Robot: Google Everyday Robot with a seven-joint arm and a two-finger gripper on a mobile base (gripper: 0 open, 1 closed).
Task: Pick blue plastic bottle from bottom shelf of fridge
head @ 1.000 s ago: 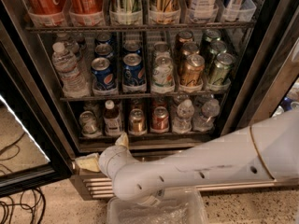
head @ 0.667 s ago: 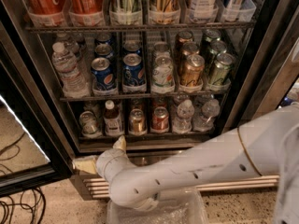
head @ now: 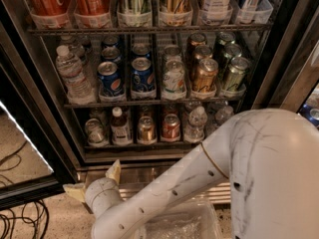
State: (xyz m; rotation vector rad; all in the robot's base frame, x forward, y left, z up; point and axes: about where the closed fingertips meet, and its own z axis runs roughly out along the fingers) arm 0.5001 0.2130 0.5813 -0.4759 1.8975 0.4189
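Note:
The plastic bottle (head: pixel 119 127), with a white cap and dark reddish body, stands upright in the second lane from the left on the bottom shelf (head: pixel 134 146) of the fridge (head: pixel 60 148). My gripper (head: pixel 94 182) is below and in front of that shelf, by the steel base panel and slightly left of the bottle. Its two tan fingers (head: pixel 114 172) are spread open with nothing between them. My white arm fills the lower right and hides the shelf's right end.
Several cans (head: pixel 146 129) and clear water bottles (head: pixel 195 124) share the bottom shelf. Pepsi cans (head: pixel 110 78) stand on the rack above. The open glass door (head: pixel 25 148) is at the left, cables (head: pixel 20 220) lie on the floor, and a clear bin (head: pixel 179 225) sits under my arm.
My arm has swung nearer the camera and now bulks larger at the right. The wrist has turned, so both fingers show spread apart. The bottle has not moved.

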